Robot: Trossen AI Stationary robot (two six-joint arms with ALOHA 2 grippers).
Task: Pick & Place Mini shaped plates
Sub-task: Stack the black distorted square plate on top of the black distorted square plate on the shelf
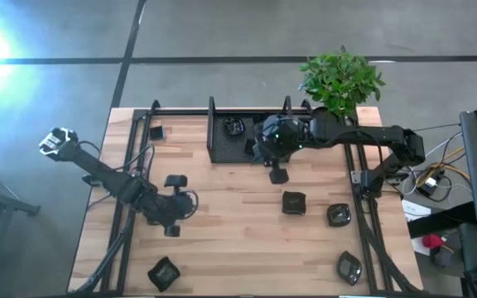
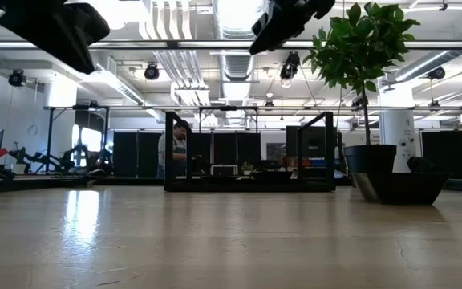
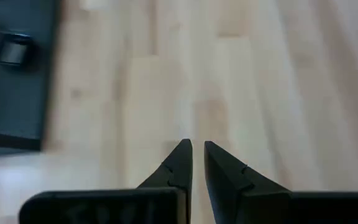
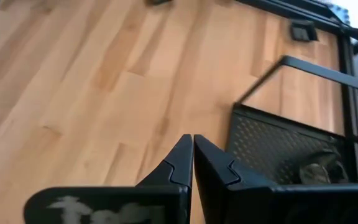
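Note:
Several mini shaped plates lie flat on the wooden table: one at the far left (image 1: pixel 157 132), a squarish one (image 1: pixel 294 203) and a rounder one (image 1: pixel 339 215) right of centre, and two near the front edge (image 1: pixel 164 273) (image 1: pixel 349 267). Another plate (image 1: pixel 234 127) (image 4: pixel 319 171) rests inside the black mesh tray (image 1: pixel 222 153). My right gripper (image 1: pixel 278 175) (image 4: pixel 190 138) hangs shut and empty above the table, just in front of the tray. My left gripper (image 1: pixel 187 201) (image 3: pixel 198 146) hovers over bare wood left of centre, its fingers all but together with nothing between them.
A potted plant (image 1: pixel 340 81) (image 2: pixel 365 48) stands at the far right corner beside the tray. Black frame rails (image 1: pixel 129 190) (image 1: pixel 363 207) run along both sides of the table. Bare wood lies between the arms in the middle (image 1: pixel 230 223).

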